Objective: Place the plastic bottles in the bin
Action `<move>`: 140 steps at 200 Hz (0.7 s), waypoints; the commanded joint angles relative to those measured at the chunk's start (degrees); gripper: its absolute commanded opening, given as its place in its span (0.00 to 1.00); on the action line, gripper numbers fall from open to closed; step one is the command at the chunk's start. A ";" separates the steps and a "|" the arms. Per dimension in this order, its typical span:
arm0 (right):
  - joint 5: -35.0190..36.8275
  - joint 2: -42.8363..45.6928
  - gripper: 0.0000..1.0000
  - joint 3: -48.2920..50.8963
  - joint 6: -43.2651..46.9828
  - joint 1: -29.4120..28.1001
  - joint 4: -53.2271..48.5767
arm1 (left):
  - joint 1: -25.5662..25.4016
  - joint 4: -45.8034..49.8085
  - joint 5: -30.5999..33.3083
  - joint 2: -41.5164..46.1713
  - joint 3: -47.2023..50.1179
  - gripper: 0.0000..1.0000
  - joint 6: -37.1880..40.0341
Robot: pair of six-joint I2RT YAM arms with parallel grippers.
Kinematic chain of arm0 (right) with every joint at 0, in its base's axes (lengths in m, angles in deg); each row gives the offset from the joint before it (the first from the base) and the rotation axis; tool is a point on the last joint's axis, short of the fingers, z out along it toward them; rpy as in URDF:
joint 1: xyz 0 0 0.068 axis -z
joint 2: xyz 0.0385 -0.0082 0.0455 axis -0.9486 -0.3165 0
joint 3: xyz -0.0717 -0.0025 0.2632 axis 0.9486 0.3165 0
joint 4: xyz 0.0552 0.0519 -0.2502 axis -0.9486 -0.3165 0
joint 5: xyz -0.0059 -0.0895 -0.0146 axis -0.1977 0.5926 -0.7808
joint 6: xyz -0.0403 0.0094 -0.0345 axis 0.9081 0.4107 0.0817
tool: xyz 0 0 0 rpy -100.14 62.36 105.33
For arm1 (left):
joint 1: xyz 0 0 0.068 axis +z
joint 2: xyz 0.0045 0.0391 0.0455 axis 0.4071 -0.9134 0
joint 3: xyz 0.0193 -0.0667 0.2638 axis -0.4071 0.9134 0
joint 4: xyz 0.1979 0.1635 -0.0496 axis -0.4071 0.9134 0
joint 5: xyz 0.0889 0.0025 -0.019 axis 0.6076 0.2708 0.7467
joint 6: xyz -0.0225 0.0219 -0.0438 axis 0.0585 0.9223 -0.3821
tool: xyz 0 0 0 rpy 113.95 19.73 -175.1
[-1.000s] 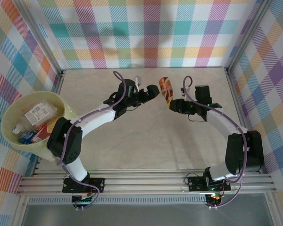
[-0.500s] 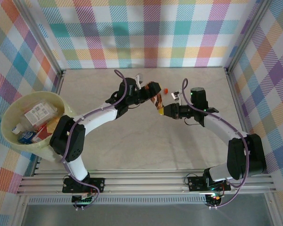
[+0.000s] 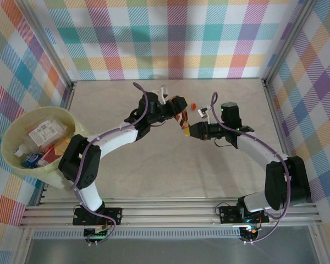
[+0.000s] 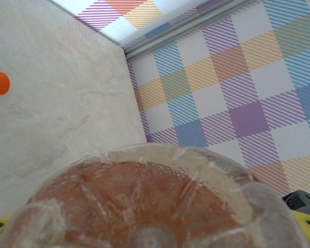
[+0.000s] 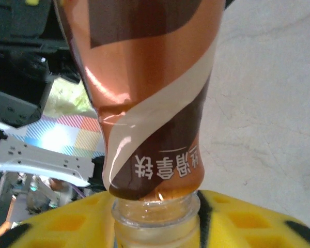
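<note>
Roughly mid-table, a bottle [image 3: 182, 117] with an orange-brown label hangs tilted above the surface between the two arms. Right gripper [image 3: 193, 131] is pinching its neck; the right wrist view shows yellow pads [image 5: 248, 222] pressed on both sides of the neck. Left gripper [image 3: 176, 104] sits at the bottle's base end, and the clear base fills the left wrist view close up; its fingers are partly open and closing. Table [image 3: 170, 170] is pale beige marble-look, mostly bare. Another bottle with an orange cap [image 3: 193, 105] lies on it just beyond the held bottle. Bin [image 3: 8, 132] sits off the table's left edge, well apart from the grippers, with several other bottles [image 3: 44, 132] inside. Pastel plaid walls [image 3: 176, 38] on three sides, metal frame posts [image 3: 52, 47] at the corners, metal rail [image 3: 170, 212] along the near edge.
</note>
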 commanded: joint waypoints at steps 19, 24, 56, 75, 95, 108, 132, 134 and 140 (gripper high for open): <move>0.86 2.25 0.77 -2.37 2.32 0.19 -2.33 | -0.50 2.98 6.13 4.45 2.03 0.57 2.18; 1.73 2.41 0.80 -2.78 2.94 0.26 -3.27 | -0.51 3.35 6.66 4.82 2.26 0.56 2.45; 12.19 3.89 1.00 -5.79 7.42 0.39 -10.66 | -0.51 6.64 9.84 7.30 3.07 0.54 4.74; 19.05 5.25 1.00 -6.58 7.86 0.37 -12.43 | -0.46 9.58 12.16 9.34 3.44 0.53 6.85; 24.35 7.03 1.00 -6.07 7.02 0.37 -11.39 | -0.50 12.65 14.64 11.80 3.68 0.54 9.11; 29.93 8.02 1.00 -5.64 5.66 0.37 -10.81 | -0.50 14.69 16.83 13.85 4.02 0.54 10.55; 39.70 9.09 1.00 -4.46 4.50 0.37 -9.68 | -0.51 18.99 21.51 17.91 4.80 0.54 13.12; 40.30 9.13 1.00 -4.36 4.31 0.37 -9.56 | -0.51 19.68 21.97 18.25 4.70 0.54 13.36; 42.37 9.29 1.00 -4.00 3.87 0.38 -9.12 | -0.50 21.80 23.46 19.37 4.47 0.54 14.04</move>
